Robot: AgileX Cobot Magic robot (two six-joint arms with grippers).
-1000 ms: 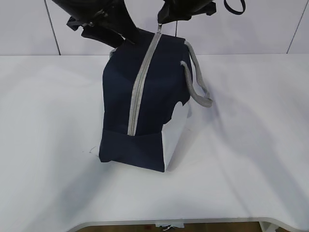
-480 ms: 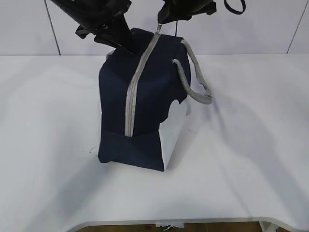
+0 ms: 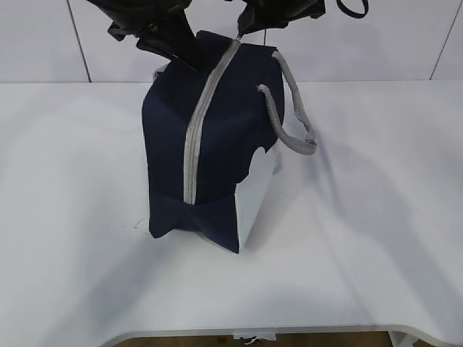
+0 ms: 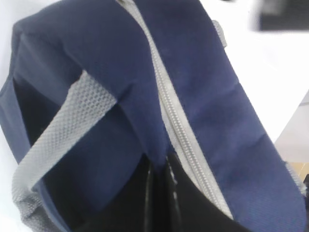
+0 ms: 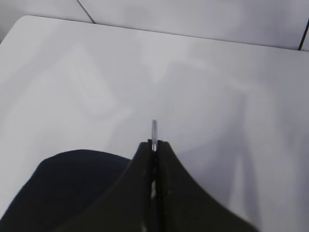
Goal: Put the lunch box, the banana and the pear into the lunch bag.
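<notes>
The lunch bag [image 3: 210, 144] stands upright on the white surface [image 3: 362, 238], its near bottom corner lifted a little, its grey zipper [image 3: 197, 130] running up the front and a rope handle [image 3: 289, 108] hanging at its right. At the top, the left pincer [image 3: 177, 52] is clamped on the navy fabric beside the zipper. The right pincer [image 3: 242, 29] is closed tight on the metal ring pull [image 5: 154, 130].

lunch bag [image 3: 217, 144] upright on table [image 3: 376, 217], both grippers atop
</notes>
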